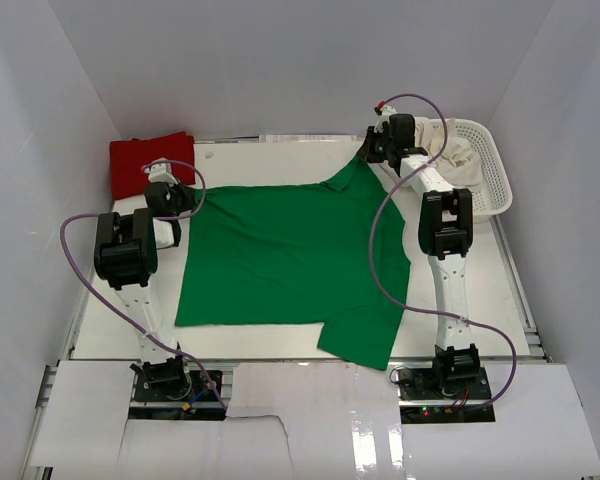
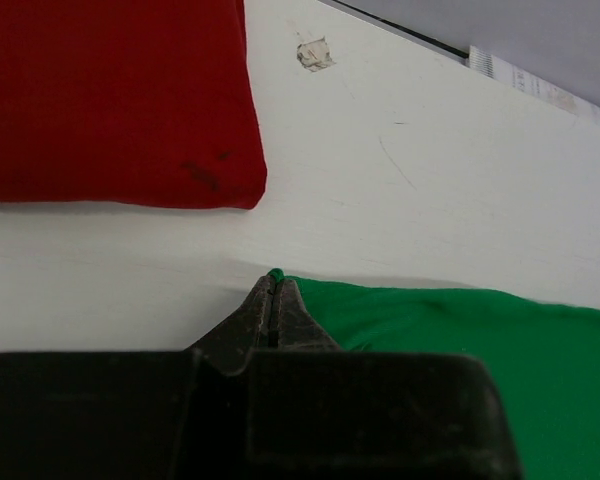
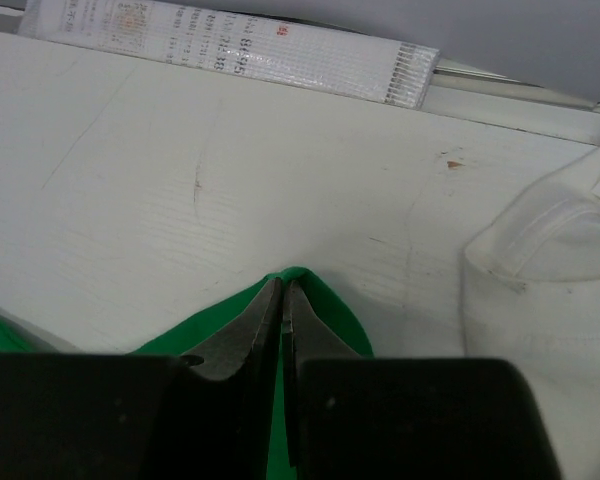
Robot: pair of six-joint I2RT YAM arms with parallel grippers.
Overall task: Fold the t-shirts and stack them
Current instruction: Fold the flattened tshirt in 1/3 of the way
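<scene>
The unfolded green shirt point(image 1: 280, 260) is being clamped by the left gripper point(image 2: 274, 282) and right gripper point(image 3: 283, 285). The red shirt point(image 2: 110, 100), beyond the left jaws, is being counted as folded.

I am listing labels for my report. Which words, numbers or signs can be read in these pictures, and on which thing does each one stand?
On the white strip at the far table edge: rows of dark digits and a small red mark, too blurred to read.
On the strip end in the left wrist view: marks too small to read.
On the green t-shirt, red t-shirt and basket: no text visible.
</scene>
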